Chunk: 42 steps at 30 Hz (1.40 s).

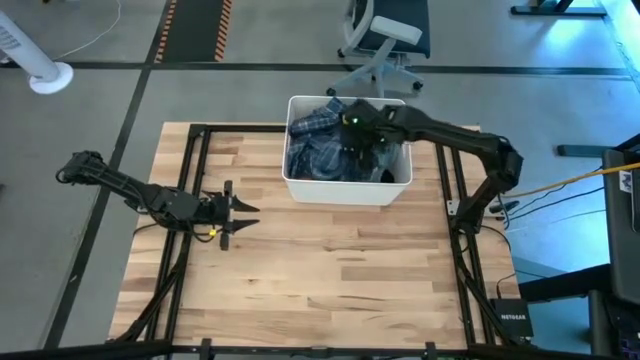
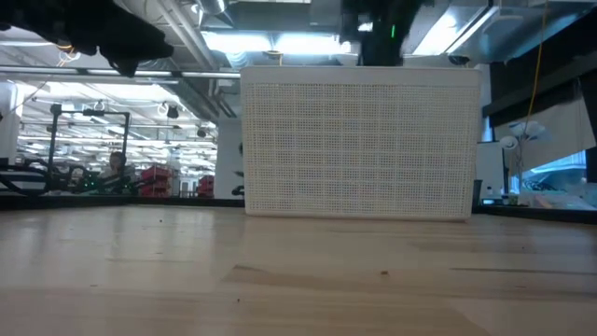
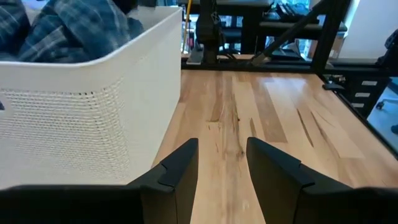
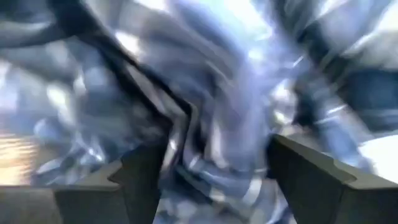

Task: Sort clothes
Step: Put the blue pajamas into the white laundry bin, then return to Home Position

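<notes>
A white bin (image 1: 345,190) stands at the table's far middle, and the clothes are piled inside it. A blue-and-white plaid shirt (image 1: 312,122) lies on top at the bin's left, with grey-blue fabric (image 1: 318,160) below it and dark pieces at the right. My right gripper (image 1: 356,140) reaches down into the bin; in its wrist view the fingers stand open (image 4: 214,149) with blue plaid cloth (image 4: 211,81) close in front and between them. My left gripper (image 1: 245,208) is open and empty, high over the table, left of the bin. My right gripper points down into the pile of clothes in the bin with its fingers (image 4: 146,171) apart on either side of a ridge of blue cloth (image 4: 199,124). The view is blurred, and I cannot tell whether the fingers touch the cloth.
The bin's perforated wall (image 2: 359,149) rises high above the table top and also shows beside my left gripper (image 3: 74,106). Bare wooden table (image 1: 340,270) lies in front of the bin and to its right. A black frame runs along the table's edges.
</notes>
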Each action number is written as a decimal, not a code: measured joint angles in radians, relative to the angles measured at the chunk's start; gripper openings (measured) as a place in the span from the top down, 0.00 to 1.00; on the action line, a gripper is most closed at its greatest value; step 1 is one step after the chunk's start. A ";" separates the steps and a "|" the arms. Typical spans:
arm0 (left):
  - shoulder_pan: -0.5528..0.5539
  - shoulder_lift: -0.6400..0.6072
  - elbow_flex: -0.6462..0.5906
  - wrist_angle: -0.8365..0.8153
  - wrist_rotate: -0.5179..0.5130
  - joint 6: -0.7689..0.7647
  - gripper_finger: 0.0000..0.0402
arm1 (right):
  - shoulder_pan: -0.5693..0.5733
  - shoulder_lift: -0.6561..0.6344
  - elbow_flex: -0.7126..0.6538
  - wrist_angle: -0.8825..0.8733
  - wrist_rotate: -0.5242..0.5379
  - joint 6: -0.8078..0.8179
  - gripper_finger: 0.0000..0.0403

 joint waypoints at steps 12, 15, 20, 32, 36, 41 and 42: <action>0.000 -0.003 0.000 -0.004 0.000 -0.047 0.67 | 0.193 -0.045 0.465 -0.456 0.108 0.066 0.29; 0.000 -0.003 0.000 -0.002 0.000 -0.051 0.67 | 0.260 -0.073 0.437 -0.444 0.145 0.008 0.29; -0.001 -0.010 0.000 -0.005 0.002 -0.050 0.67 | 0.351 -0.208 0.235 -0.274 0.324 -0.041 0.29; -0.001 -0.076 0.000 -0.011 0.040 0.006 0.67 | 0.363 -0.744 -0.688 0.676 -0.039 -0.035 0.29; -0.001 -0.077 0.000 -0.013 0.054 0.006 0.67 | 0.363 -0.859 -0.938 0.960 -0.158 0.029 0.29; 0.000 -0.075 0.000 -0.014 0.054 0.006 0.67 | 0.362 -0.962 -1.156 1.198 -0.229 0.048 0.29; 0.000 -0.075 0.000 -0.014 0.054 0.005 0.67 | 0.362 -0.982 -1.189 1.238 -0.246 0.049 0.29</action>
